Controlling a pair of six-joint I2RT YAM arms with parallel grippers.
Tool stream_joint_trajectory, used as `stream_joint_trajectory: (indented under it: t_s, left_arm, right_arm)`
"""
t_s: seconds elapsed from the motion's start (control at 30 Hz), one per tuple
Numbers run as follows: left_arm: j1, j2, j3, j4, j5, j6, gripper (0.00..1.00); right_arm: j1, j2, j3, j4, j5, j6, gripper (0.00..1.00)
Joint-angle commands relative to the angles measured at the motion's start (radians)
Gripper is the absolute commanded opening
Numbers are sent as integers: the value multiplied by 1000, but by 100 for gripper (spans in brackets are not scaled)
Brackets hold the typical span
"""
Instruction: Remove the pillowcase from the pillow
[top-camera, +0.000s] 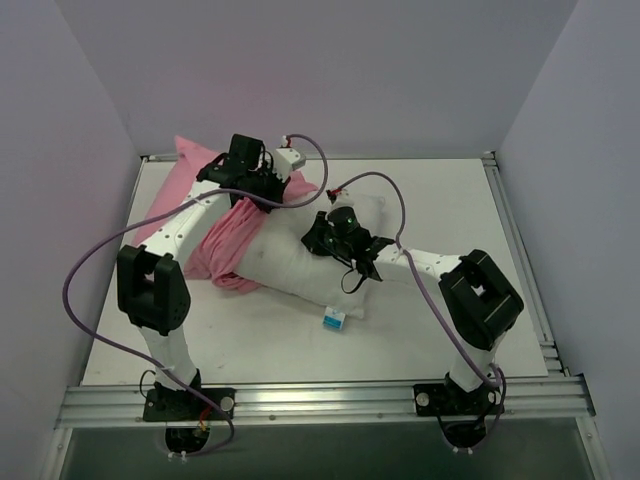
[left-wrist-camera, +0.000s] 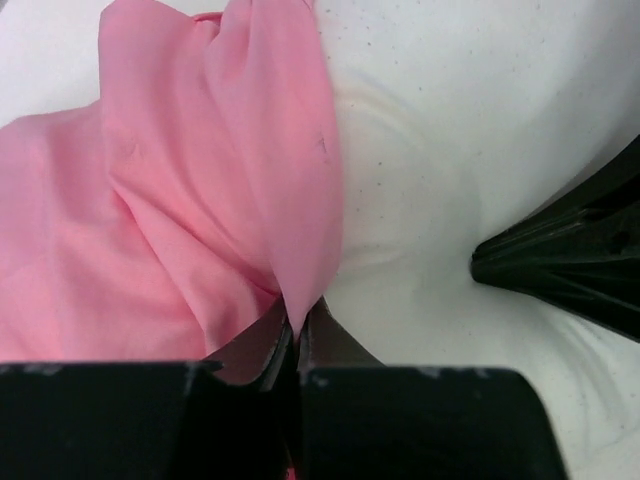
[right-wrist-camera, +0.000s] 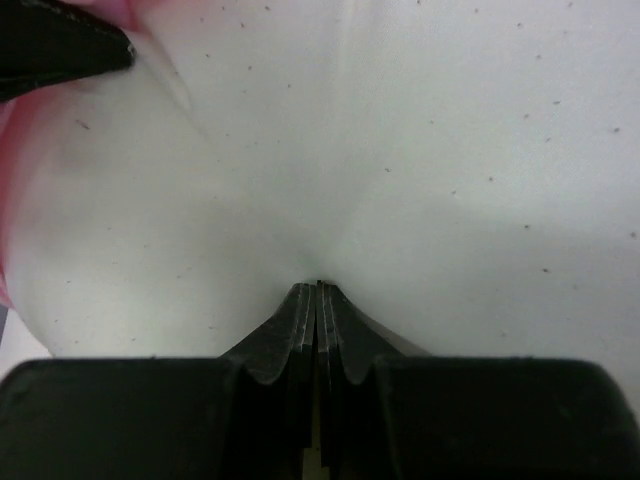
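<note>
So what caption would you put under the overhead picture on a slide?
Left gripper pinches the pink pillowcase while right gripper pinches the white pillow on the table.

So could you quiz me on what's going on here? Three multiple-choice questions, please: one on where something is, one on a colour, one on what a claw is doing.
1. Where on the pillow is the pink pillowcase bunched?
A) at its left end
B) at its right end
C) spread over all of it

2. What colours is the small tag at the pillow's near corner?
A) red and black
B) blue and white
C) green and yellow

3. What is the left gripper doing?
A) hanging open in the air
B) shut on the tag
C) shut on the pillowcase

Answers:
1 A: the top view shows the pink fabric gathered at that end, with the rest of the pillow bare white.
2 B: the top view shows a blue patch on white.
3 C: the left wrist view shows its fingertips pinching a pink fold.
</note>
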Motion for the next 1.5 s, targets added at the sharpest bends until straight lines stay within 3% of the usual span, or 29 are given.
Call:
stream_joint_trajectory:
  t_s: [0.0, 0.2, 0.33, 0.4, 0.53, 0.57, 0.67, 0.73, 0.8, 0.87, 0.9, 1.0, 1.07, 1.1, 1.17, 1.2, 1.3, 1.33, 1.47]
  left_arm:
    - [97, 29, 159, 121, 10, -58, 6]
    - [221, 147, 300, 99, 114, -169, 8]
    - [259, 174, 358, 73, 218, -140, 14]
    - [259, 171, 343, 122, 148, -132, 3]
    - [330, 294, 461, 122, -204, -108, 2]
    - [351, 327, 555, 104, -242, -100, 2]
    - [468, 465, 762, -60, -312, -98, 2]
    - [538, 508, 843, -122, -215, -147, 2]
    - [543, 469, 819, -132, -200, -149, 2]
    - [474, 415, 764, -142, -159, -84, 2]
    - [445, 339, 639, -107, -171, -41, 2]
    - [359, 241, 472, 15, -168, -40, 3]
    - [351, 224, 461, -31, -150, -62, 13]
    - [351, 226, 467, -54, -124, -81, 27]
    - [354, 209, 445, -79, -101, -88, 37]
    - [354, 179, 422, -79, -83, -86, 51]
    - [354, 108, 337, -91, -37, -77, 79]
    - [353, 93, 325, -103, 0, -72, 94]
    - [367, 11, 258, -175, 68, -71, 94]
  right_arm:
    - [13, 77, -123, -253, -73, 10, 0]
    - [2, 98, -170, -227, -97, 14, 0]
    - [-1, 111, -172, -224, -111, 5, 0]
    - [-2, 111, -173, -224, -116, 5, 0]
    - [-7, 106, -196, -220, -119, 8, 0]
    - [-8, 106, -202, -215, -122, 8, 0]
    - [-13, 108, -221, -200, -135, 11, 0]
    - [-13, 109, -226, -189, -139, 16, 0]
    - [-13, 112, -227, -184, -143, 16, 0]
    - [-13, 114, -227, -183, -145, 16, 0]
    - [-13, 112, -229, -181, -145, 13, 0]
    - [-31, 103, -232, -189, -139, 13, 0]
    - [-57, 73, -244, -200, -132, 7, 0]
    - [-66, 59, -244, -212, -120, 1, 0]
    - [-79, 23, -227, -277, -94, -38, 0]
    - [-85, 13, -197, -304, -68, -55, 0]
    - [-96, -23, -120, -394, -37, -108, 0]
    - [-99, -35, -101, -410, -30, -119, 0]
    - [-113, -52, -28, -494, -13, -157, 0]
